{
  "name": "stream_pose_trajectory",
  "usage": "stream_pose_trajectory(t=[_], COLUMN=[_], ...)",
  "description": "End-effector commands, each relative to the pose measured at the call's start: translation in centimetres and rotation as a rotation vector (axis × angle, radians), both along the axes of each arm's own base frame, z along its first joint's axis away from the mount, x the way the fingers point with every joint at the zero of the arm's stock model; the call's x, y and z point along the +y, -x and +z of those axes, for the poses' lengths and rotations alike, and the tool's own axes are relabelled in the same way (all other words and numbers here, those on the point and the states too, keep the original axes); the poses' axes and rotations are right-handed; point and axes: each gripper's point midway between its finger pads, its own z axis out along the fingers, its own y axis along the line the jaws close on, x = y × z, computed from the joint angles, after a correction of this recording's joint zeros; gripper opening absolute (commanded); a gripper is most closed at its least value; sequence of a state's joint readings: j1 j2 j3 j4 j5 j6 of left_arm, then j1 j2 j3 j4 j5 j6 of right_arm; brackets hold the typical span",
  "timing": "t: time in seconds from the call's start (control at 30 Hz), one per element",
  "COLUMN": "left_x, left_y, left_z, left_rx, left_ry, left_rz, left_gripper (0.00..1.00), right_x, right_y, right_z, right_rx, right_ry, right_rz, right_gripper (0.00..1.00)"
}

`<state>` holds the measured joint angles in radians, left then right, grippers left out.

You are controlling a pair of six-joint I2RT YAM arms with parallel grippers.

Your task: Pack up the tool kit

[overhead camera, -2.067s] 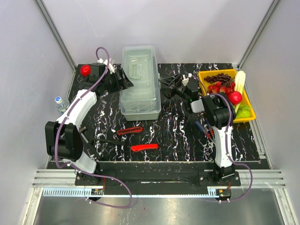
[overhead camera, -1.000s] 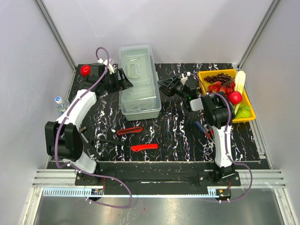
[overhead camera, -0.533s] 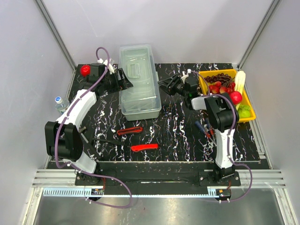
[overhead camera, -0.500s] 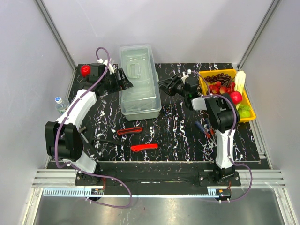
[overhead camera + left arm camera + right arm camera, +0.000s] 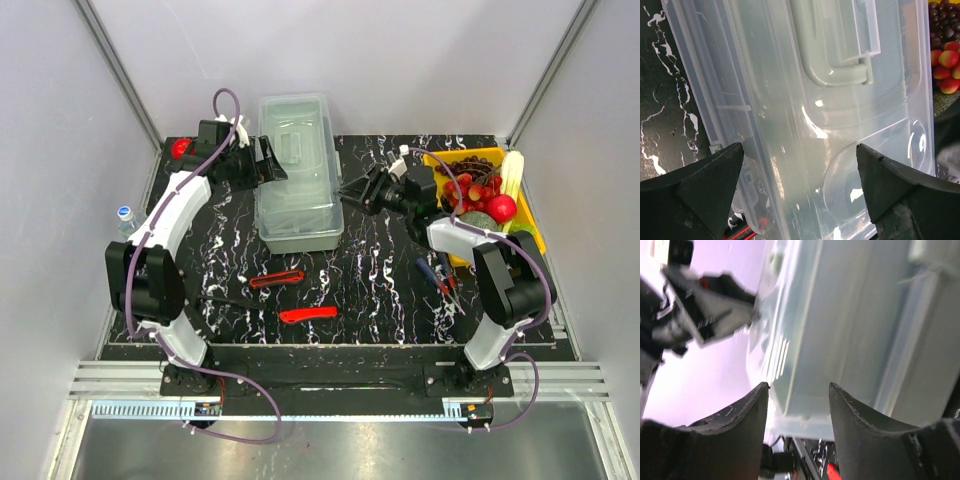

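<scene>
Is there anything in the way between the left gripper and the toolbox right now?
Nothing visible does. The left gripper is open at the left side of the toolbox, and its wrist view shows only the clear lid and handle between its fingers. The right gripper sits at the opposite side, also unobstructed.

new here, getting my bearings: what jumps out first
The big translucent toolbox stands at the table's back, lid shut, the left pincer and right pincer open on either side of it. Bright yellow tray of fruit at far right; two red tools lie loose in front.
</scene>
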<state>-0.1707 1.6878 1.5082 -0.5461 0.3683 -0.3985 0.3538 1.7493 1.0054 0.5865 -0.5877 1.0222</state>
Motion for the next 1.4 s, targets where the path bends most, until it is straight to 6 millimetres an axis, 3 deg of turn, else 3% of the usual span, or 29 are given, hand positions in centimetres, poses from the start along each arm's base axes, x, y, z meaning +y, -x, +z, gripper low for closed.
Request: stream_pose_trajectory(t=[0.0,0.1,0.3,0.37,0.5,0.6,0.63,0.7,0.77,0.83,0.87,0.97,1.07,1.13,1.23,1.37], left_x=[-0.8,-1.1,-1.5,-1.6,-1.3,-1.0,-0.7,-0.1,1.0,2.6,3.5,5.7,6.3,6.4,6.1,5.0], left_y=[-2.4,-2.4,-0.7,0.5,3.0,4.6,4.9,5.7,6.1,5.5,4.9,2.4,-0.2,-2.5,-5.3,-8.8], left_z=[-1.1,-1.1,-2.1,-3.0,-4.1,-4.5,-4.3,-4.1,-2.6,-0.8,0.5,4.9,7.9,9.2,9.3,7.5], left_rx=[-0.017,-0.022,0.004,0.026,0.035,0.034,0.027,0.014,-0.039,-0.100,-0.134,-0.236,-0.302,-0.328,-0.327,-0.287], left_ry=[-0.004,0.015,0.042,0.062,0.084,0.083,0.072,0.053,0.023,-0.010,-0.023,-0.038,-0.042,-0.051,-0.044,-0.021], left_rz=[-0.037,-0.079,-0.118,-0.116,-0.102,-0.094,-0.083,-0.063,-0.024,0.039,0.075,0.168,0.204,0.207,0.208,0.165], left_gripper=[0.96,0.95,0.92,0.91,0.91,0.89,0.88,0.86,0.86,0.88,0.92,0.99,0.99,0.99,0.99,0.99], right_x=[3.3,4.1,6.7,7.7,8.4,7.7,7.2,5.6,3.7,1.2,-0.1,-3.4,-4.8,-4.4,-3.1,-1.6], right_y=[7.4,9.1,10.1,10.0,7.7,7.0,6.8,7.2,7.0,6.2,5.6,3.0,0.1,-2.2,-4.7,-6.9], right_z=[-0.9,-1.4,-1.8,-2.1,-1.7,-1.4,-1.9,-0.9,-0.2,0.5,0.6,0.7,0.6,0.1,-0.7,-1.8], right_rx=[-0.019,-0.032,-0.040,-0.039,-0.042,-0.024,0.000,-0.018,-0.024,-0.030,-0.034,-0.021,0.015,0.046,0.011,-0.050], right_ry=[0.006,0.010,0.065,0.113,0.136,0.142,0.156,0.156,0.168,0.187,0.208,0.239,0.211,0.175,0.113,0.061], right_rz=[0.297,0.357,0.376,0.362,0.237,0.166,0.127,0.058,-0.049,-0.162,-0.211,-0.269,-0.268,-0.212,-0.133,-0.063], right_gripper=[0.55,0.52,0.50,0.49,0.50,0.55,0.57,0.65,0.81,0.97,0.99,0.99,0.99,0.99,0.99,0.99])
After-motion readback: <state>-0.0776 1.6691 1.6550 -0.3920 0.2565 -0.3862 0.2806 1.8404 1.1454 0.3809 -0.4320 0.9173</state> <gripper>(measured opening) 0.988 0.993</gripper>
